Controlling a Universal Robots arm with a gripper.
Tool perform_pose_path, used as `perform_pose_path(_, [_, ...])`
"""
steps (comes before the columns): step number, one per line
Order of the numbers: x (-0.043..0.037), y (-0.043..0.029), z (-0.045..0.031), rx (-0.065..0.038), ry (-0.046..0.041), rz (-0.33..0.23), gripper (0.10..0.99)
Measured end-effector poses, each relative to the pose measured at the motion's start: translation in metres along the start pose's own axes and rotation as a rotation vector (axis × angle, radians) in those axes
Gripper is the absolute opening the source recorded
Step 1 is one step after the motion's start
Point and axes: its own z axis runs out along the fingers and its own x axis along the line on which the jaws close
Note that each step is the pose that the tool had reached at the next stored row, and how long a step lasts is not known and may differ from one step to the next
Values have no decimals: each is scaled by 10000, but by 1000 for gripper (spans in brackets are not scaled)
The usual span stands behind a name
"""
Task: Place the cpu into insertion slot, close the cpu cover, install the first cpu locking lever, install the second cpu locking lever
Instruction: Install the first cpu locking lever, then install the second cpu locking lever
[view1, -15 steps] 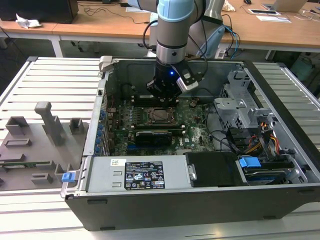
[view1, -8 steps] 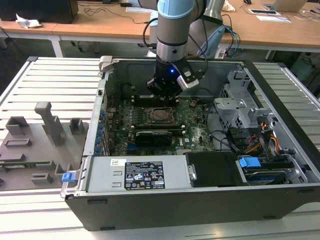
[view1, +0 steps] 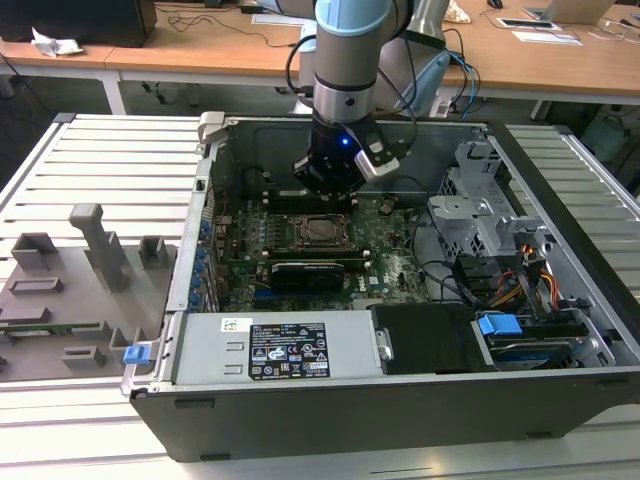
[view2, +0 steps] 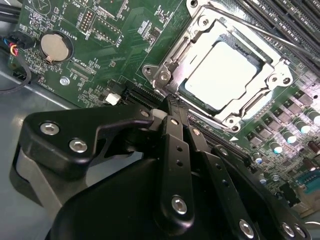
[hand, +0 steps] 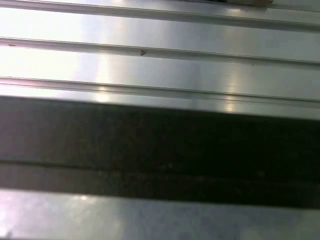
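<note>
In the open computer case, the cpu (view2: 222, 75) lies flat in the insertion slot (view2: 150, 70), its pale silver top showing. The cpu cover (view2: 182, 52), a silver frame, lies down around it. A thin metal locking lever (view2: 260, 27) runs along one side of the socket. My gripper (view2: 171, 100) has its black fingers (view2: 175, 130) shut together, the tips right at a corner of the socket, and I see nothing between them. In the exterior view my gripper (view1: 325, 192) hangs just above the far edge of the socket, with the cpu (view1: 322, 230) in front of it.
Long black memory slots (view2: 295, 20) and a coin battery (view2: 52, 46) flank the socket. A black card (view1: 305, 272), a power supply (view1: 290, 350) and a drive cage (view1: 480, 215) crowd the case. A grey fixture tray (view1: 70, 290) sits on the exterior view's left.
</note>
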Motion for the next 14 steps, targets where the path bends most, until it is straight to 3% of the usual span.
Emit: perform_pose_path(14, [4,-64,-3,1,1,0,106])
